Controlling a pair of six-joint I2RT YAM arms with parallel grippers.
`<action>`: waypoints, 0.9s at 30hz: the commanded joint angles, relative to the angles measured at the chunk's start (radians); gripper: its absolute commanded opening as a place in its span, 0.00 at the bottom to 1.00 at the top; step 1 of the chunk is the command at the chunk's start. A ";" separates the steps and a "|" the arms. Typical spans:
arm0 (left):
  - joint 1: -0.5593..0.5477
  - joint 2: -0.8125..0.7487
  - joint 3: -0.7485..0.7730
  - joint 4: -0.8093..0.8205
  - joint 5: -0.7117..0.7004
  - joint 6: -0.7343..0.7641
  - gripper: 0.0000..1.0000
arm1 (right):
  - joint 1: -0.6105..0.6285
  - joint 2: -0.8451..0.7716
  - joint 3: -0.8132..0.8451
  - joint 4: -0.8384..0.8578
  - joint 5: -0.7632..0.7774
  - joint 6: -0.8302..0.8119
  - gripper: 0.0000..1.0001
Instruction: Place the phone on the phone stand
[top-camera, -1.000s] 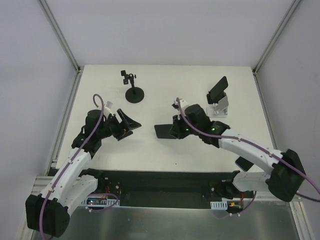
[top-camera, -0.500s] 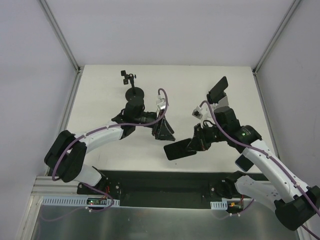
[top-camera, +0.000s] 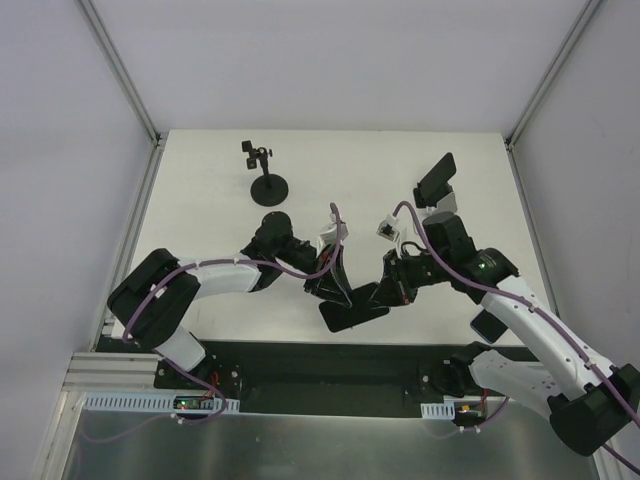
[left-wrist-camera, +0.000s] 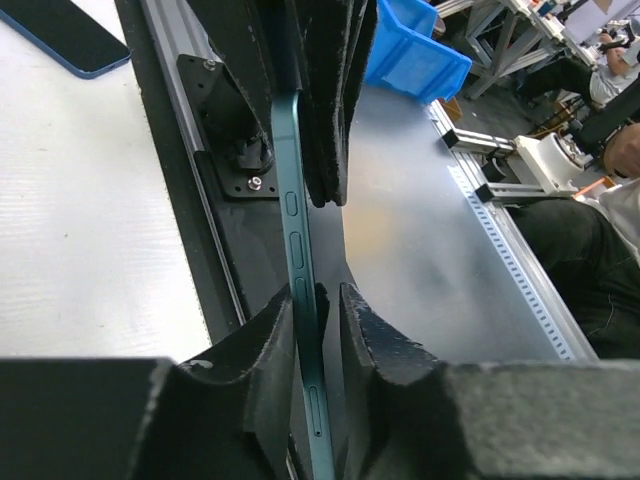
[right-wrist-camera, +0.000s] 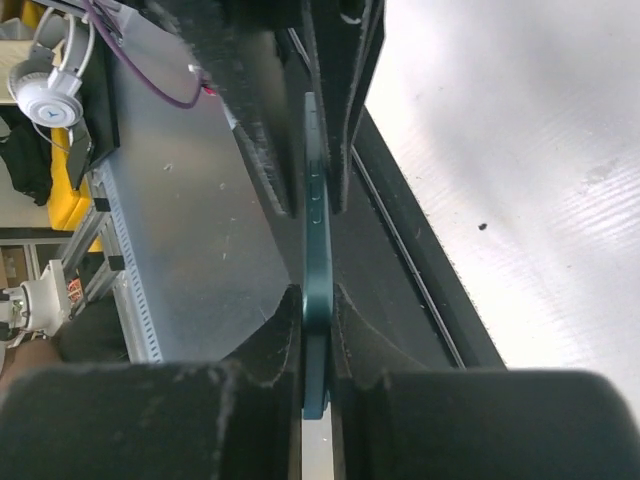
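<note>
The slim, teal-edged dark phone (top-camera: 355, 310) sits at lower centre, edge-on between both claws. The right gripper (top-camera: 385, 292) clamps it. The left gripper (top-camera: 337, 285) is narrowed around it, and I cannot tell whether it grips.

A white table (top-camera: 330, 150) holds a second dark phone (left-wrist-camera: 60, 35) lying flat by its edge, and past it lies a metal surface (left-wrist-camera: 420, 250) with a blue bin (left-wrist-camera: 420, 60), a person in dark trousers (left-wrist-camera: 590, 240) and white headphones (right-wrist-camera: 45, 95) beside it.
</note>
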 joint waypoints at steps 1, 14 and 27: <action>-0.009 0.023 0.021 0.170 0.109 -0.027 0.17 | -0.002 -0.033 0.063 0.124 0.005 0.022 0.01; 0.002 -0.066 -0.023 0.283 -0.023 -0.074 0.00 | 0.000 -0.164 -0.102 0.368 0.091 0.199 0.67; 0.062 -0.054 -0.014 0.346 -0.055 -0.180 0.00 | 0.004 -0.188 -0.221 0.608 0.069 0.326 0.01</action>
